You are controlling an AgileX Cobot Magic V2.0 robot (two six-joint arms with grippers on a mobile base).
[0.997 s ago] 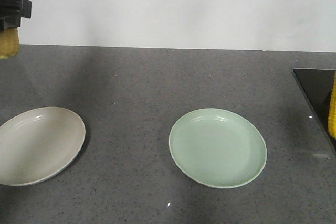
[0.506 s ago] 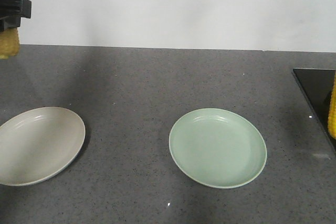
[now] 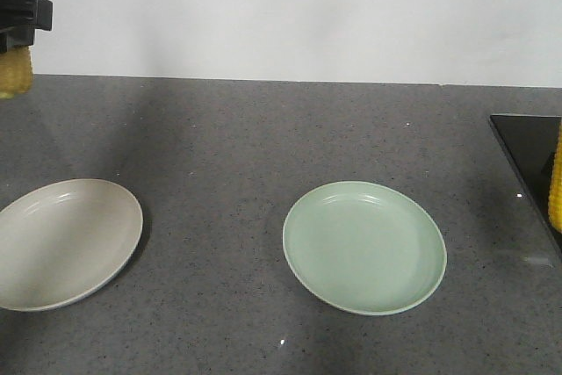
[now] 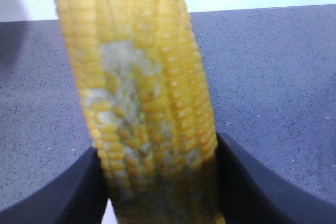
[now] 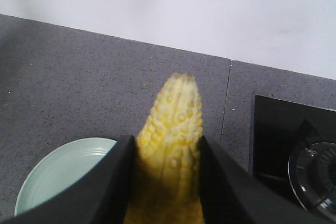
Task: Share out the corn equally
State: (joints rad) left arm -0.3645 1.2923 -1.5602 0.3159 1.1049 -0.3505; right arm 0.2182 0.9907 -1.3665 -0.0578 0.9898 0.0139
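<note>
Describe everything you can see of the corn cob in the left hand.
The bright yellow corn cob stands roughly upright, clamped between the black fingers of the left hand, above the grey speckled countertop. A patch of kernels looks pale and worn. In the front view it hangs at the left edge, above the beige plate.

Dark grey speckled stone surface (image 3: 263, 138), matte, flecked with fine pale grains. Behind its far edge, a plain white wall (image 3: 290, 15), unmarked, evenly lit. At the right edge of the surface, a glossy black glass cooktop (image 3: 525, 151) set flush, a round burner ring (image 5: 315, 174) visible on it. A thin seam (image 5: 226, 103) across the stone near the cooktop. Soft diffuse light, faint blurred shadows toward the far left corner.
</note>
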